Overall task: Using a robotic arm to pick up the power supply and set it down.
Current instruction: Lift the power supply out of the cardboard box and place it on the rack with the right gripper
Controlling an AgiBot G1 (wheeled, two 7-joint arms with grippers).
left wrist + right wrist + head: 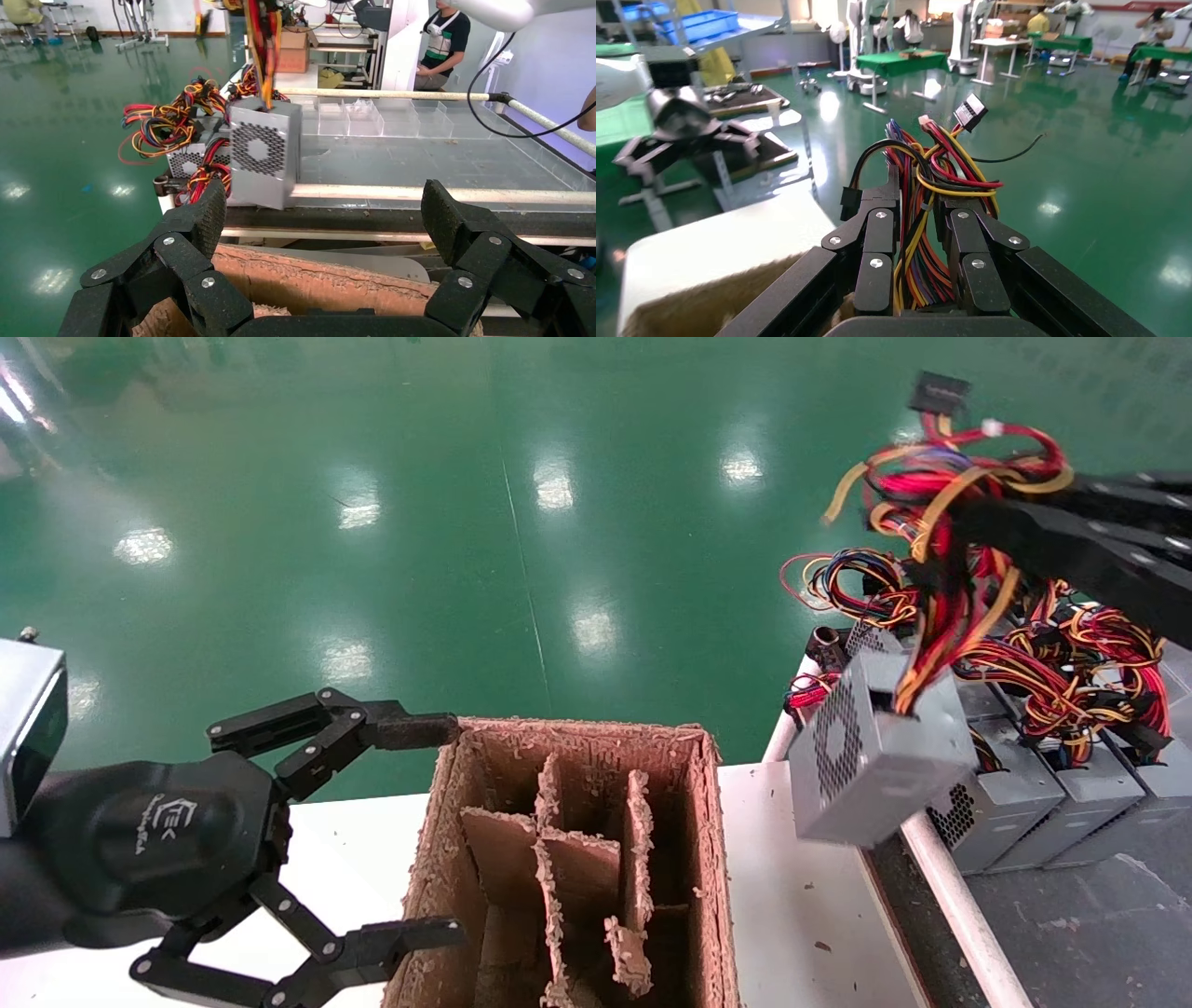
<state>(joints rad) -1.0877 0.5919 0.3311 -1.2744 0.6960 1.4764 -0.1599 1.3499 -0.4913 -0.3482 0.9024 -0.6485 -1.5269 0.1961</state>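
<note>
The power supply [875, 756], a small grey metal box with a honeycomb vent, hangs tilted in the air just right of the cardboard box; the left wrist view also shows this power supply [263, 154]. My right gripper [959, 523] is shut on its bundle of red, yellow and black wires [941, 607], well above the casing. The right wrist view shows that gripper [919, 189] with the wires [926, 232] pinched between both fingers. My left gripper [433, 831] stands open at the box's left wall, with nothing held between its fingers [211, 210].
An open, worn cardboard box [577, 733] with ragged dividers stands on the white table [801, 896]. A row of similar grey supplies [1071, 784] with tangled wires sits on the right bench behind a white rail [950, 896]. Green floor lies beyond.
</note>
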